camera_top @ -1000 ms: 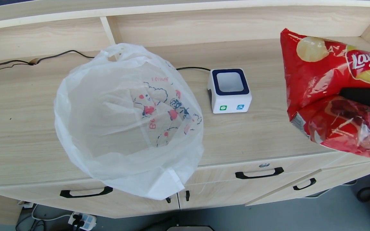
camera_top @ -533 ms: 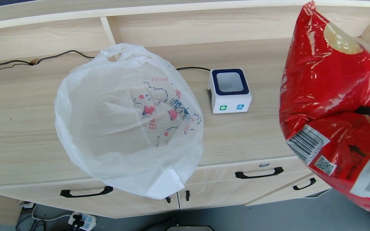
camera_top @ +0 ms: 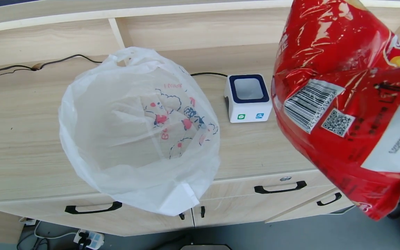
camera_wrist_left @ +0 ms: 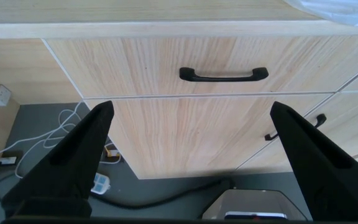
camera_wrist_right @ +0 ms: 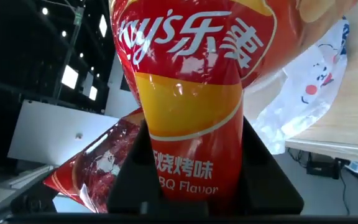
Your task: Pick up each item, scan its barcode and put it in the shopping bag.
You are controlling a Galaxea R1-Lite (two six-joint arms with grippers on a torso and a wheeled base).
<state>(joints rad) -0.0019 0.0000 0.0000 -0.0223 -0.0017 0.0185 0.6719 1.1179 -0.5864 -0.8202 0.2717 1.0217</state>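
At the right of the scene, the right gripper [camera_wrist_right: 193, 130] is clamped on the red chip bag [camera_top: 342, 104]. One finger presses each side of the pack's middle, and the foil pinches in between them. A grip at the waist looks chosen so the puffed, slippery bag can be turned about without sliding out.

The bag hangs in the air above the counter [camera_top: 19, 139], just right of the scanner [camera_top: 248, 98]. Its back panel is tilted up, so the barcode [camera_top: 307, 104] lies in plain sight on the left part of that face. The scanner's dark-framed window also looks upward. My judgement is that the code does not yet meet the window: the bag would have to be rolled over and brought left, above the box, for a read.

The scanner stands between the chip bag and the shopping bag [camera_top: 137, 132], which suits a short path from scanning to dropping. Its cable [camera_top: 207, 74] runs off to the left, behind the shopping bag.

The shopping bag is white and thin, and it sits at the left with its mouth spread wide. Its near side droops over the counter's near edge. An open mouth like that lets one arm let an item fall in unaided.

Low in front of the cabinet, the left gripper [camera_wrist_left: 191, 109] hangs with its fingers well apart and nothing between them. It faces a drawer handle [camera_wrist_left: 224, 74], apparently parked out of the way.
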